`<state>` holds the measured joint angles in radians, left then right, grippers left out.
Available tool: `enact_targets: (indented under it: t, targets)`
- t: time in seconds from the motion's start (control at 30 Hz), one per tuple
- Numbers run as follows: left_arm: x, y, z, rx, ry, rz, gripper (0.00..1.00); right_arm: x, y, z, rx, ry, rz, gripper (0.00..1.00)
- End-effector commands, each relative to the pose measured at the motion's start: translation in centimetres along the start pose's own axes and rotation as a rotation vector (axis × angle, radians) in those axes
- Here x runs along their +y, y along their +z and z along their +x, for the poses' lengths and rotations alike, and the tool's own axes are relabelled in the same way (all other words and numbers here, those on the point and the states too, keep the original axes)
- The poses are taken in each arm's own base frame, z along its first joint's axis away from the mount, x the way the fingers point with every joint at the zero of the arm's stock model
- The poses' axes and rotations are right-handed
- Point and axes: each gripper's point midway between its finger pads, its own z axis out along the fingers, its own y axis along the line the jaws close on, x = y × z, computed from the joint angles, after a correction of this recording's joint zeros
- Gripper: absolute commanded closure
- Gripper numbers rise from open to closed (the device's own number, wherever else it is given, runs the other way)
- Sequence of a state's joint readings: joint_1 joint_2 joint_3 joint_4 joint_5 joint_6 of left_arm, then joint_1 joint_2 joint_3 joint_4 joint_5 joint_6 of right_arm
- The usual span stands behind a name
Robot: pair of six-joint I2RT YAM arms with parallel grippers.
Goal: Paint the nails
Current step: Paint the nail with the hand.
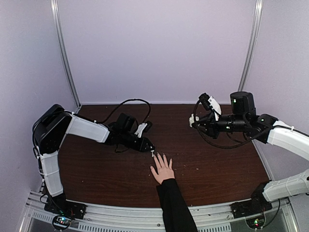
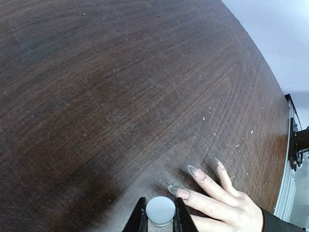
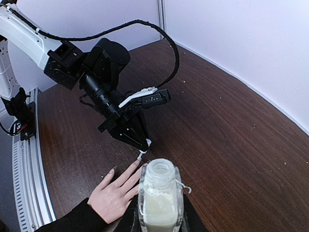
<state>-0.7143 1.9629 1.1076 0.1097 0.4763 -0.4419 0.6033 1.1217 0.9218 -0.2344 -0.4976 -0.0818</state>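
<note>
**Dark wooden table with a hand laid flat between two robot arms**

Pale lilac walls are seen around a dark brown wooden table (image 1: 217, 164). A light-skinned hand (image 1: 163, 171) in a black sleeve (image 1: 175, 205) is laid palm down on the wood, fingers spread and pointed away from the sleeve. The nails (image 2: 194, 170) are long, pointed and greyish. Three of them are shown clearly in the left wrist view, lying low against the wood.

The left gripper (image 1: 151, 150) is held just beyond the fingertips of the hand and is angled down toward them. Its jaws are closed on a small white cap (image 2: 160, 210). From the cap a thin brush (image 3: 140, 155) is pointed down, close to the tip of one finger. Whether the brush touches a nail cannot be told.

The right gripper (image 1: 195, 121) is raised above the table, well apart from the hand, beyond it and off to its right. Its jaws are clamped around a small clear bottle (image 3: 160, 199). The bottle is held upright, its neck uncapped, with whitish liquid inside. A black cable (image 3: 140, 21) is looped above the left arm, on the far side from the hand.
</note>
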Motion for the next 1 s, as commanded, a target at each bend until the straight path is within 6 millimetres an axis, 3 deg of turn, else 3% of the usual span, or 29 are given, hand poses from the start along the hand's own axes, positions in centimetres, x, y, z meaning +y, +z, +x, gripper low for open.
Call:
enact_targets:
  t: [0.0, 0.4, 0.77, 0.97]
  targets:
    - [-1.0, -1.1, -2.2, -0.057, 0.060, -0.008, 1.00, -0.3, -0.6, -0.7, -0.038, -0.008, 0.021, 1.00]
    - [-2.7, -3.0, -3.4, -0.079, 0.113, 0.003, 1.00, -0.3, -1.0, -1.0, -0.050, -0.013, 0.026, 1.00]
    - [-4.0, -1.7, -1.9, 0.011, 0.180, -0.001, 1.00, -0.3, -1.1, -1.1, -0.052, -0.015, 0.029, 1.00]
    - [-3.8, -1.1, -1.6, 0.039, 0.186, -0.010, 1.00, -0.3, -1.2, -1.0, -0.051, -0.015, 0.031, 1.00]
